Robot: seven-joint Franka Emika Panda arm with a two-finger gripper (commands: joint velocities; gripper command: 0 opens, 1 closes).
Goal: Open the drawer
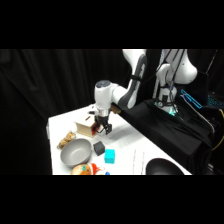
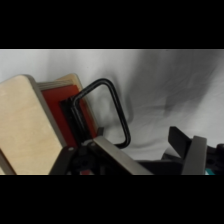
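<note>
Hand [image 1: 104,129] beside light-wood drawer's [image 2: 70,107] rounded black loop handle [image 2: 107,110].

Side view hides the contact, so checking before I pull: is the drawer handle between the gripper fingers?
Observer: No. In the wrist view the black loop handle sits to one side of the gripper, not in its gap.
Operator: Fingers open?
Observer: Open; only white table shows between them.
Operator: Drawer out?
Observer: It doesn't look so. The drawer shows its red-orange front close against the light-wood box.
</note>
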